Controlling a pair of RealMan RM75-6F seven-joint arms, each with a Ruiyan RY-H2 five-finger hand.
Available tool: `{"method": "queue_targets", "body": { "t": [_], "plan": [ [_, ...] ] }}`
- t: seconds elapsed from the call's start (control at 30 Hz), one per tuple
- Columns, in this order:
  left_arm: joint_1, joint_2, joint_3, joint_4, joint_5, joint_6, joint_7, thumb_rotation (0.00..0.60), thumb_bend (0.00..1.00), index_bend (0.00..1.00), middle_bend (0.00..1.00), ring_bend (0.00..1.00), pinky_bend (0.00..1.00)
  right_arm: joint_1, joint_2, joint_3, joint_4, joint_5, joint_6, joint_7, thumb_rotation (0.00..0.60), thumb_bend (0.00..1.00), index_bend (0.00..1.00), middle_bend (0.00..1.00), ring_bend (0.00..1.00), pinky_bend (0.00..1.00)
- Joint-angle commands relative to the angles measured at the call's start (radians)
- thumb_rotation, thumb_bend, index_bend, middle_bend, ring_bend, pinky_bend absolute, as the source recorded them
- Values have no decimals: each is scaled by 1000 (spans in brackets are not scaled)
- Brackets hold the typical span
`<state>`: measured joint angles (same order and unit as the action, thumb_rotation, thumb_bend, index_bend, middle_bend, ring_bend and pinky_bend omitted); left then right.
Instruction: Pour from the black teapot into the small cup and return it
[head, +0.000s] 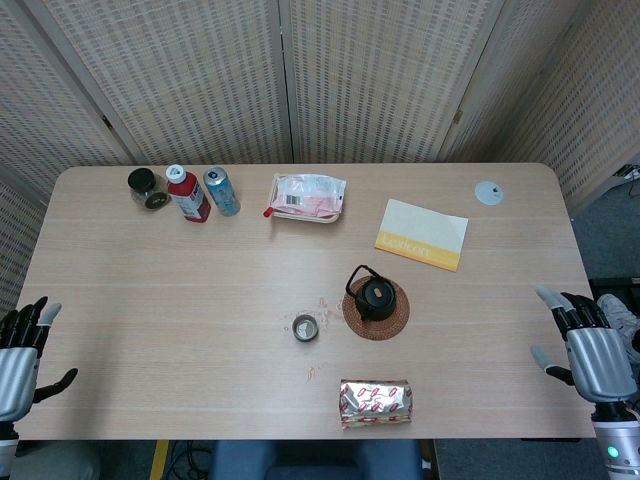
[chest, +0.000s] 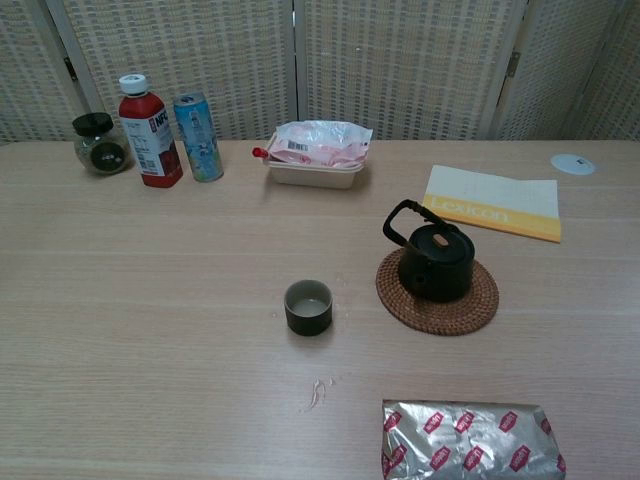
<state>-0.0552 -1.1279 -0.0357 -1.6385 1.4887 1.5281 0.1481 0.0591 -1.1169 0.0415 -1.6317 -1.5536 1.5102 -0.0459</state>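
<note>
The black teapot (head: 375, 295) (chest: 435, 259) stands upright on a round woven coaster (head: 376, 308) (chest: 438, 292) right of the table's middle, its handle raised toward the back left. The small dark cup (head: 305, 327) (chest: 308, 306) stands upright on the table just left of the coaster. My left hand (head: 22, 345) hovers at the table's left front edge with fingers apart, holding nothing. At the right front edge my right hand (head: 587, 345) is likewise spread and empty. Neither hand shows in the chest view.
A silver foil packet (head: 375, 401) (chest: 468, 440) lies at the front. At the back stand a dark jar (head: 148, 188), red bottle (head: 187, 194) and blue can (head: 222, 191). A pink snack tray (head: 307, 197), yellow booklet (head: 422, 233) and white disc (head: 488, 192) lie farther right.
</note>
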Motion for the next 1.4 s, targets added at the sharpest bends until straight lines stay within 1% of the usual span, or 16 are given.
{"method": "queue_targets", "body": {
  "t": [0.03,0.37,0.43,0.5,0.67,0.77,0.93,1.1,1.2,1.4],
  "plan": [
    [1,-2,1,2,2,1,-1,600,183,27,0,3,12,2,3,1,-3,-4,0,3,600,227,121,203,136,158],
    [8,7,1,-1,13,17,-8,600,184,27,0,3,12,10,19,-4,-16,-41,7,29,600,226,130,235,136,158],
    [9,10,1,-3,14,17,-8,600,184,27,0,3,12,14,22,-7,-14,-49,3,34,600,226,150,269,148,158],
    [9,12,1,-6,15,17,-7,600,184,28,0,3,12,20,27,-9,-15,-58,-5,34,600,226,167,282,157,158],
    [8,16,1,-12,17,16,-4,600,183,28,0,3,12,43,43,-6,-30,-71,-30,26,600,226,199,284,157,158],
    [9,18,2,-16,18,15,-1,600,183,28,0,3,12,68,53,-4,-41,-77,-62,21,600,226,224,294,158,158],
    [10,21,2,-20,14,13,2,600,183,28,0,3,12,126,70,9,-67,-77,-139,5,600,226,241,350,175,158],
    [11,22,3,-25,11,10,9,600,184,28,0,3,12,198,71,30,-89,-68,-233,-6,600,226,241,354,176,158],
    [10,25,5,-30,11,5,13,600,183,28,0,3,12,272,69,44,-99,-54,-340,-5,600,224,241,354,176,158],
    [17,36,6,-45,7,11,24,600,183,28,0,3,12,392,30,80,-92,-21,-480,-29,600,223,241,353,175,158]
  ]
}}
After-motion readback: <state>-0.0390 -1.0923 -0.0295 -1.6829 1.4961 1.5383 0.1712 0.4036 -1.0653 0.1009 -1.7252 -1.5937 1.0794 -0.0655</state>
